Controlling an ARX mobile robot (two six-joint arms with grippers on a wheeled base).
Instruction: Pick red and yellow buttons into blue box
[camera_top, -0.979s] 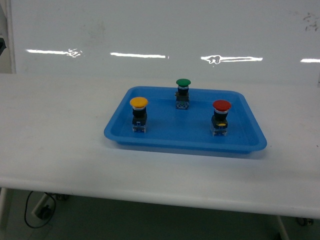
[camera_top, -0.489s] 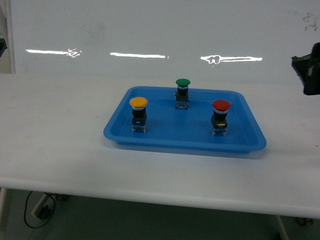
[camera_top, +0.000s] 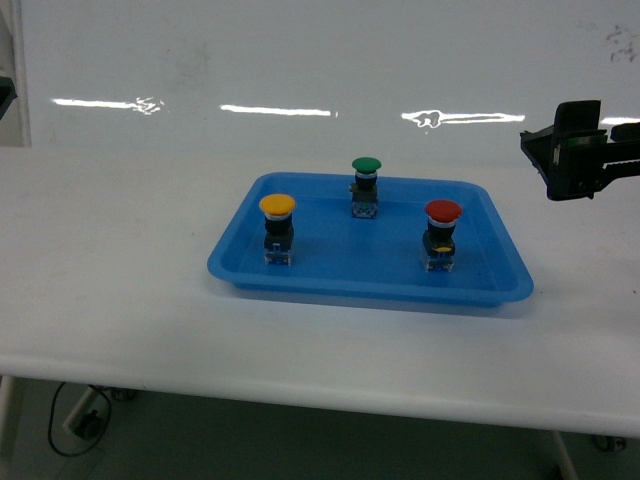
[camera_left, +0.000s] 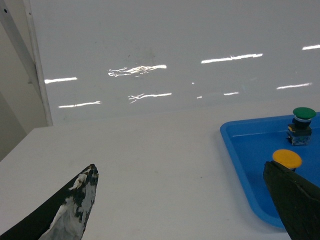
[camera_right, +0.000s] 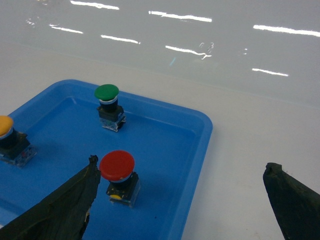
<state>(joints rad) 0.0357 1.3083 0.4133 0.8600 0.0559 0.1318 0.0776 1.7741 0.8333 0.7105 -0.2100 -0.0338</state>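
3 buttons are standing upright in the blue tray (camera_top: 500, 285) on the white table (camera_top: 110, 300): yellow button (camera_top: 278, 228) front left, red button (camera_top: 442, 234) front right, green button (camera_top: 366, 186) behind. Right gripper (camera_top: 572, 163) is hovering spread, right of the tray, well apart from red. Left gripper (camera_left: 190, 220) is also spread, well away from yellow.

The scene was brightly and evenly lit from overhead. Long white streaks of glare from strip lights lay across the glossy wall (camera_top: 300, 60) in all three views. The white table (camera_top: 120, 300) looked washed out, almost merging with the wall. Shadows were soft and faint, with only a pale one under the tray (camera_top: 300, 285). The head view was slightly soft and grainy. In both wrist views the near fingers (camera_right: 60, 210) were blurred and dark.
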